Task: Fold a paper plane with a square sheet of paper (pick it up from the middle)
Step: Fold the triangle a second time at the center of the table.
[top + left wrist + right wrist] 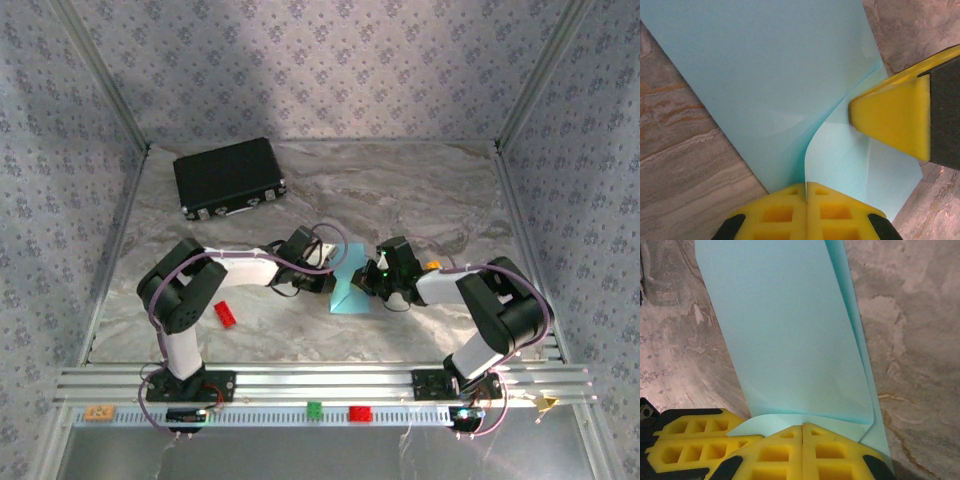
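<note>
Fingers of the left gripper are pressed together, pinching a curled-up layer of the square sheet of paper. The right gripper is likewise clamped tight on the sheet's near edge. The paper lies near the middle of the table, between both wrists, partly folded, its layers bowed apart. Opposed pulls could tear it, and a slipping layer would skew the crease.
</note>
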Motion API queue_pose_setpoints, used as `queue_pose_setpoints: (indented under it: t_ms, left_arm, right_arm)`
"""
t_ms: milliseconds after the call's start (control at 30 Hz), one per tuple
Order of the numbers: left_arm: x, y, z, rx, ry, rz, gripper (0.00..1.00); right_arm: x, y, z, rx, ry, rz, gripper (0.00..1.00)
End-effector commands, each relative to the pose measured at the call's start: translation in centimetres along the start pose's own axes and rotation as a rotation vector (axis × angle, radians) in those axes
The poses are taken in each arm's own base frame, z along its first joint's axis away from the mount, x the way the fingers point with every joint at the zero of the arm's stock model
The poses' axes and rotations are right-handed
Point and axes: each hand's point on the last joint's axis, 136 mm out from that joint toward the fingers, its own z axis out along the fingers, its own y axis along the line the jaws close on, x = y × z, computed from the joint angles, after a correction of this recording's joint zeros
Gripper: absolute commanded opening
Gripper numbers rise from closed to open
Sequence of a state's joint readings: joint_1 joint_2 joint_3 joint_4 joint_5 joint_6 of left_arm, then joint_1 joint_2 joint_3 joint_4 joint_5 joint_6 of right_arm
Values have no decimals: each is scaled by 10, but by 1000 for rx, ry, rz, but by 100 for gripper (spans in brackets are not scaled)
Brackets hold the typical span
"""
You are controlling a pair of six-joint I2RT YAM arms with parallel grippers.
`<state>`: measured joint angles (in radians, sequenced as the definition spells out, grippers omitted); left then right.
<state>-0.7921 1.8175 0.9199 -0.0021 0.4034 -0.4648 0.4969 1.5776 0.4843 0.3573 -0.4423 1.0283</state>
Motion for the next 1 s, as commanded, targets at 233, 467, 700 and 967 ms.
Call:
queue_pose_setpoints:
  t_ms: [233,467,700,967]
  left_arm:
    - [-18,-14,-48,-42,-45,-10,30]
    - [-17,-56,-56,129,-16,5,12]
    - [3,-88,-33,269,154,15,3]
    - [11,-81,-7,248,241,-17,3]
  right_arm:
    - [8,-26,3,76,19,51,4]
    - [7,-26,3,74,14,60,4]
    - [8,-28,3,81,13,63,3]
    - [8,-29,3,84,14,65,3]
